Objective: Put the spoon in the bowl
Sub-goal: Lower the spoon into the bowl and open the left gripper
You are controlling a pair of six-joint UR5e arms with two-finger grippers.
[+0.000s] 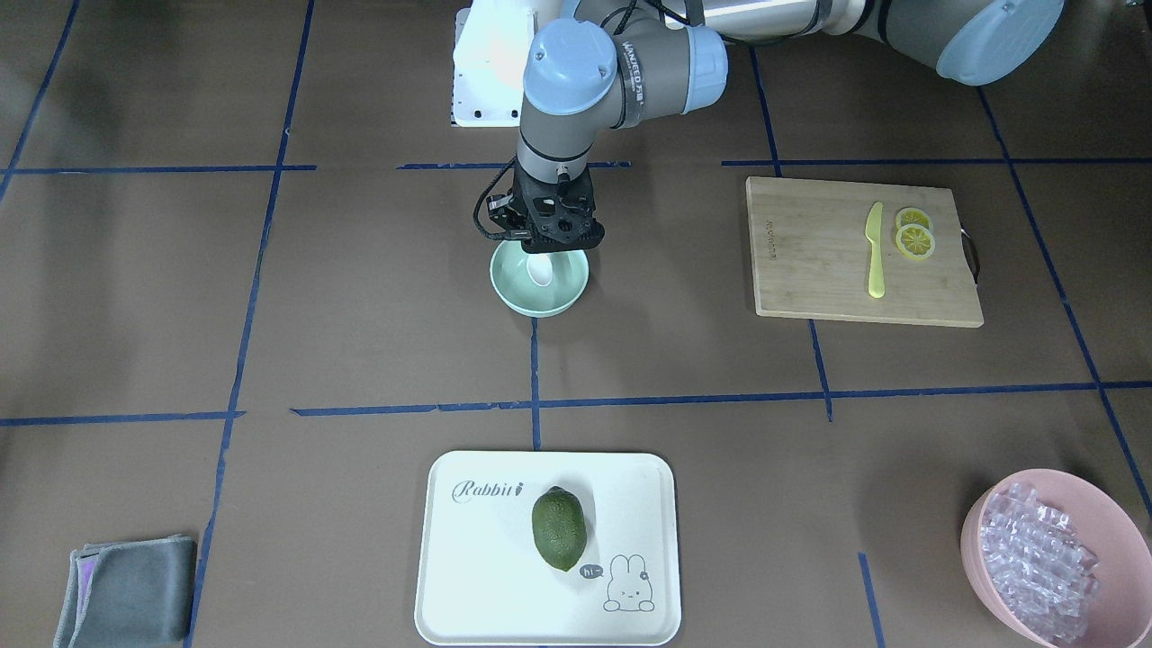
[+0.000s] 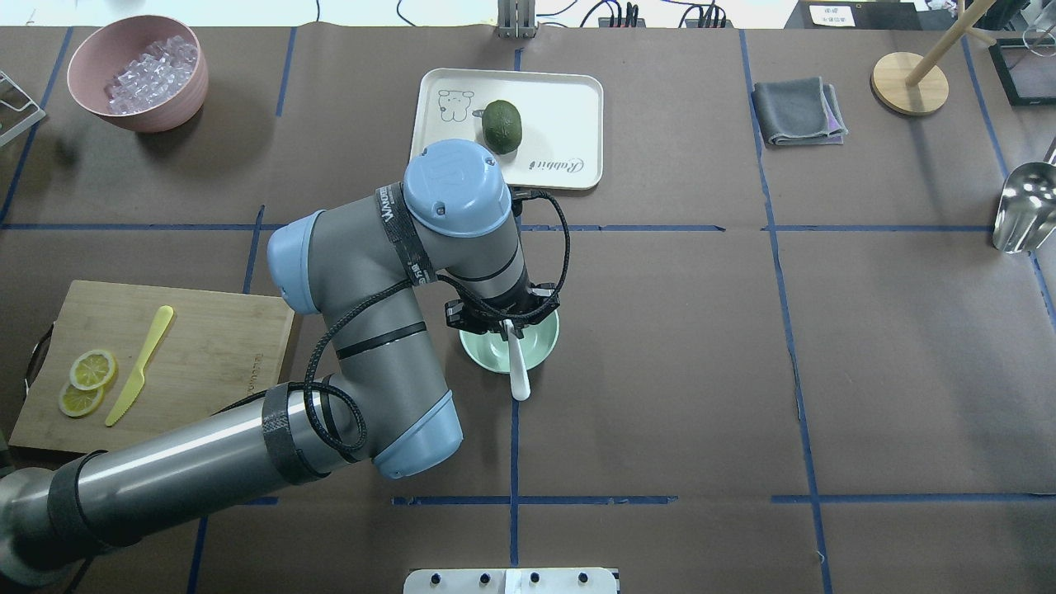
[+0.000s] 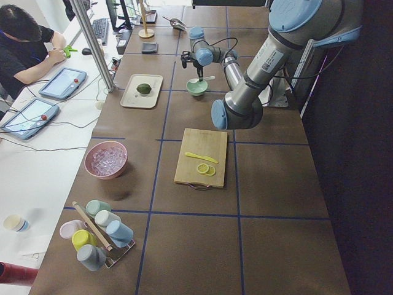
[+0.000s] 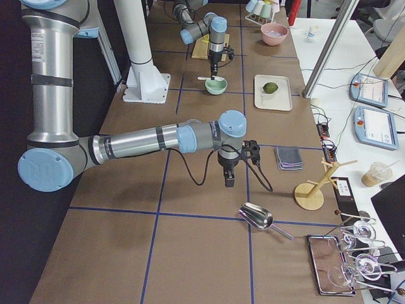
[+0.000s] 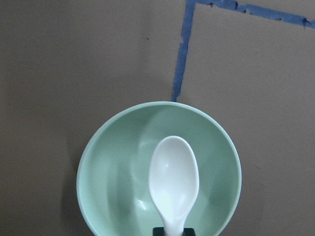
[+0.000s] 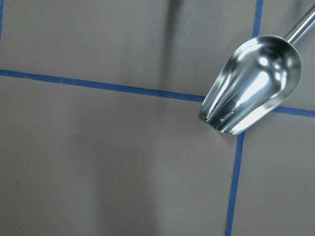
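One step nearly closed: left tool (image 2: 506,324) clamped on spoon (image 5: 173,179) handle, scoop hanging inside bowl (image 5: 106,162), handle end jutting past rim toward robot. Scoop touching bowl floor or not: cannot tell. Left to do, by my estimate: release, retract. Right tool (image 4: 228,180) over bench (image 1: 360,315) near metal scoop (image 6: 251,86); its opening cannot be told. Writing: tray (image 1: 468,585) reads "Rabbit", plus "hi~" beside bunny drawing. Cutting board (image 1: 810,270) stamp too small to read.

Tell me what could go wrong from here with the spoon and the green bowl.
1. The handle of the spoon juts past the rim of the bowl in the overhead view; once the left gripper lets go, it may tip out.
2. The gripper sits low over the small bowl, so withdrawing could nudge it.
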